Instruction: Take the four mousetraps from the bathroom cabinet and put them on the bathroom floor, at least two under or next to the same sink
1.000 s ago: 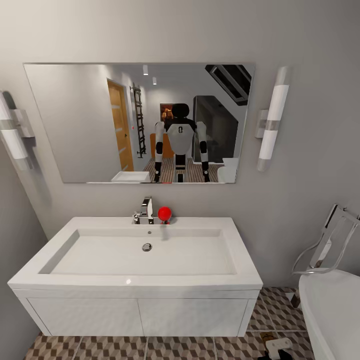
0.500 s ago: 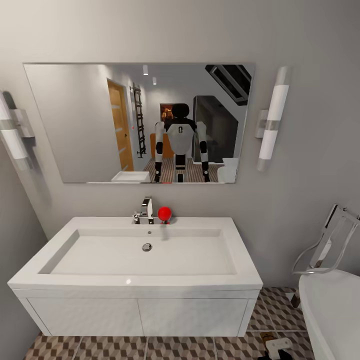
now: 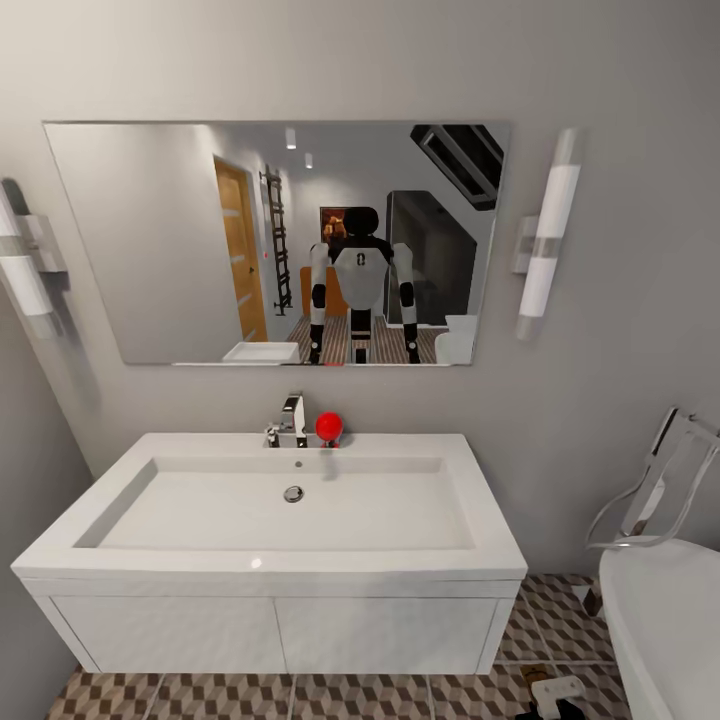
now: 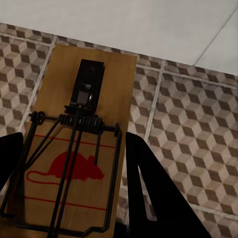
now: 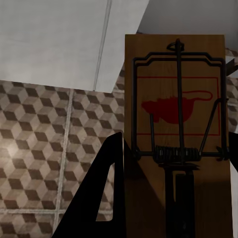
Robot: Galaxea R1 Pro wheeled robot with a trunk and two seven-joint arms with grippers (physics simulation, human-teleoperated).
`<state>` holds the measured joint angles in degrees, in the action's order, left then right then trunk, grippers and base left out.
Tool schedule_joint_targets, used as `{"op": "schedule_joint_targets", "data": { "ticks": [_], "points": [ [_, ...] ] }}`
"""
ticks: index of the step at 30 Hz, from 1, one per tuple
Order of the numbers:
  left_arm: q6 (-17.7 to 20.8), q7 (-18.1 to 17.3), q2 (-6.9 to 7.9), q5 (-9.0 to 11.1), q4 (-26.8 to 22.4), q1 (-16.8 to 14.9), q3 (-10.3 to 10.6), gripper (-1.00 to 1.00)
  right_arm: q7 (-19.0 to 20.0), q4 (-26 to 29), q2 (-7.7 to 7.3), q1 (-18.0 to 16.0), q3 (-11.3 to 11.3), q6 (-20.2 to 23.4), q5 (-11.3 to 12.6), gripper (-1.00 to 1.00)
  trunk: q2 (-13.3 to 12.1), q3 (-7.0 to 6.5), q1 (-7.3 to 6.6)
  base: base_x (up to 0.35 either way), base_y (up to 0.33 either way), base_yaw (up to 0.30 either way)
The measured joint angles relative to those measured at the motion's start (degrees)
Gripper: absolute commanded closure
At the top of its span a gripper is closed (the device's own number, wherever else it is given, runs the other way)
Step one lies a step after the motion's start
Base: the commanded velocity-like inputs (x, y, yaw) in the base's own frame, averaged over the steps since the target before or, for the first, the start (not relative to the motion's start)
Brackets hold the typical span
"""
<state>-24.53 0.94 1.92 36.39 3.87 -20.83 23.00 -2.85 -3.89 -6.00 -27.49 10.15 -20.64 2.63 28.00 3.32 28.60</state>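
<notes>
Facing the white rectangular sink under the wall mirror, the placing step appears to be in hand. A flat tan wooden mousetrap with black wire and red mouse print is gripped between the closed-in fingers of the left hand; a second like mousetrap is gripped by the right hand. Both are held above the cube-patterned tiled bathroom floor. Next, lowering beside the sink is judged necessary before release.
</notes>
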Motion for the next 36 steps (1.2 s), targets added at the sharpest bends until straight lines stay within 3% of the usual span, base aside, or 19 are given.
{"op": "schedule_joint_targets", "data": {
  "ticks": [19, 36],
  "points": [
    [-0.33, 0.12, -0.90, -0.05, 0.00, 0.00, -0.07, 1.00, -0.14, 0.00, -0.06, 0.00, -0.09, 0.00, -0.03, 1.00, 7.65, 3.43, 4.18, 0.000, 0.000, 0.000],
    [-0.29, 0.24, -0.50, 0.02, 0.00, -0.01, -0.17, 1.00, -0.47, 0.09, -0.04, -0.01, 0.01, -0.01, -0.38, 1.00, 14.48, 6.49, 7.92, 0.000, 0.000, 0.000]
  ]
}}
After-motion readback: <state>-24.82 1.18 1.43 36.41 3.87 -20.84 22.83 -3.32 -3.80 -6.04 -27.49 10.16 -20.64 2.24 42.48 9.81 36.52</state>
